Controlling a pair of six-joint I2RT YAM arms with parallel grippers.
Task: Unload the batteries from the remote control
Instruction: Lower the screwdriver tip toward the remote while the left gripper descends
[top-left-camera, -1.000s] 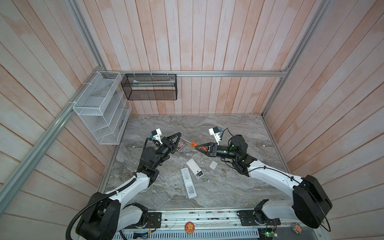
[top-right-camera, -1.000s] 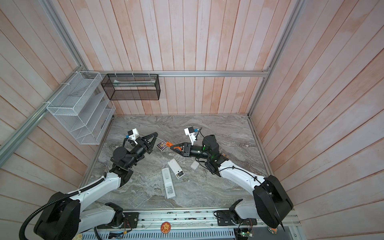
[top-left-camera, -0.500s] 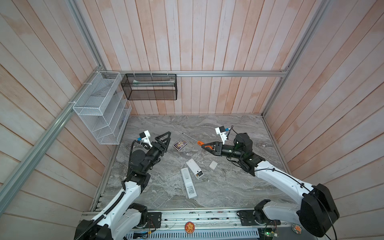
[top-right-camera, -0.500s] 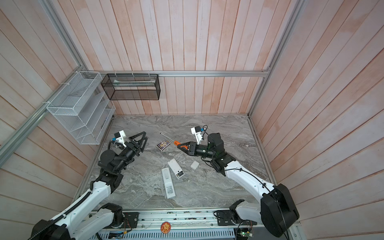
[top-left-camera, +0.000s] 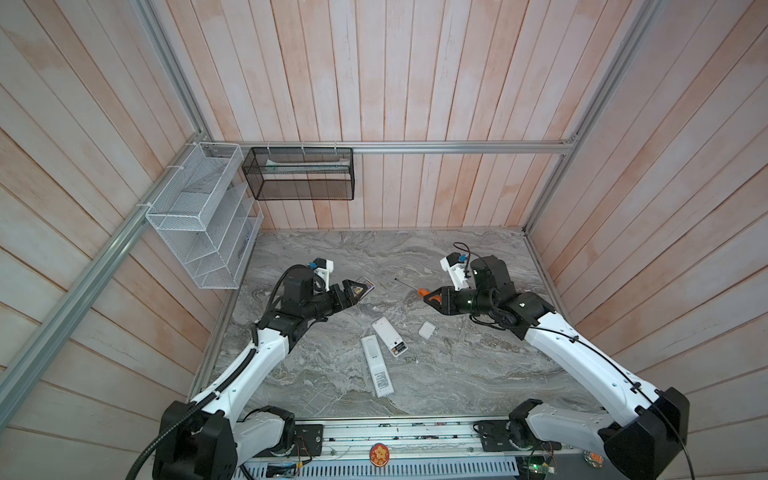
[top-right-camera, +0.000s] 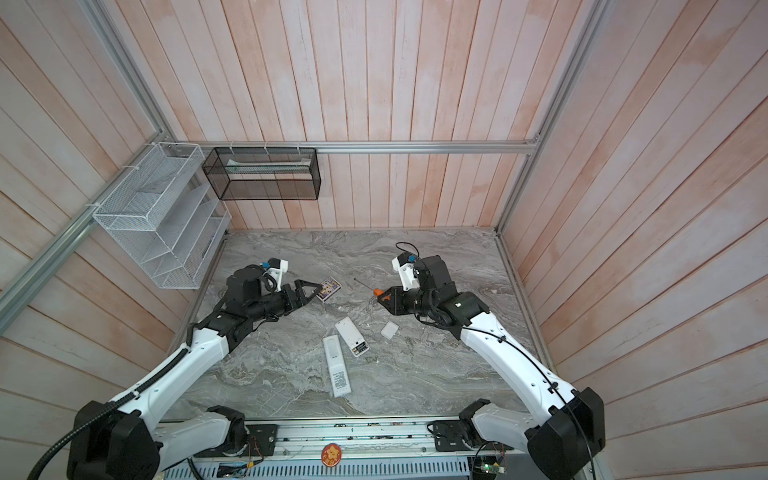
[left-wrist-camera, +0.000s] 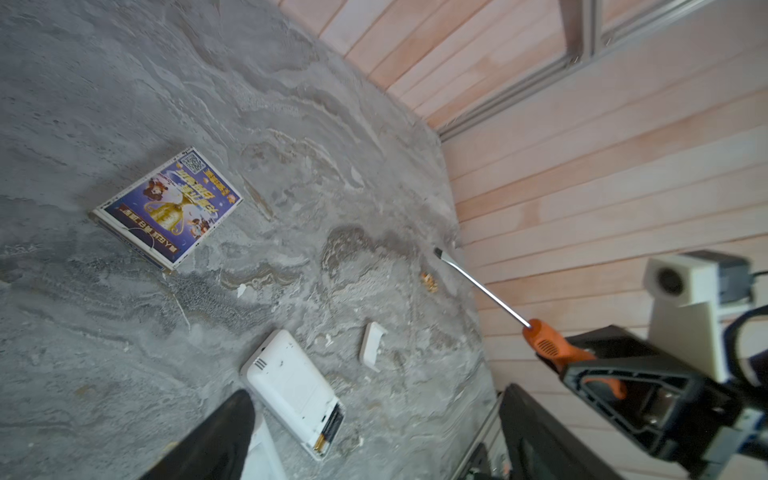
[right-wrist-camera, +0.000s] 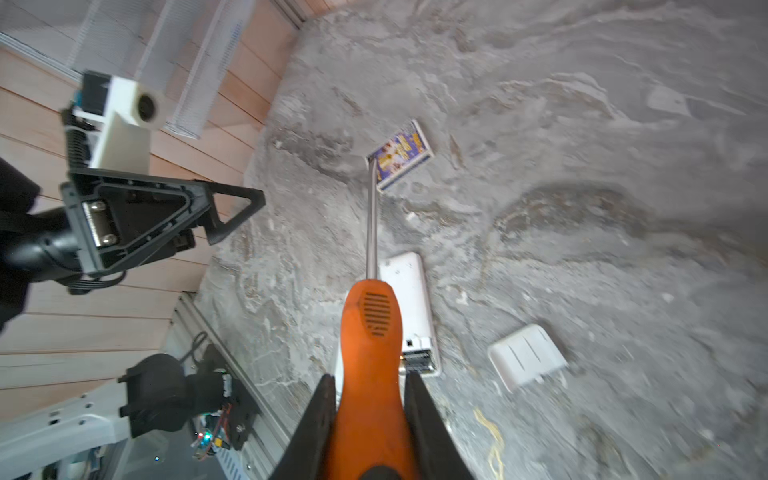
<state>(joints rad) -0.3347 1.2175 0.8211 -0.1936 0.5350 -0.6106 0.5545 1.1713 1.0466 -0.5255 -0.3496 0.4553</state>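
The left fingers hang spread wide and empty above the surface, while the right fingers pinch an orange-handled screwdriver.

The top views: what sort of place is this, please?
Probably a robot test cell, not a home: pale wooden plank walls edged with aluminium frame rails, two white-and-black robot arms mounted at the front, and a grey marble-patterned tabletop.
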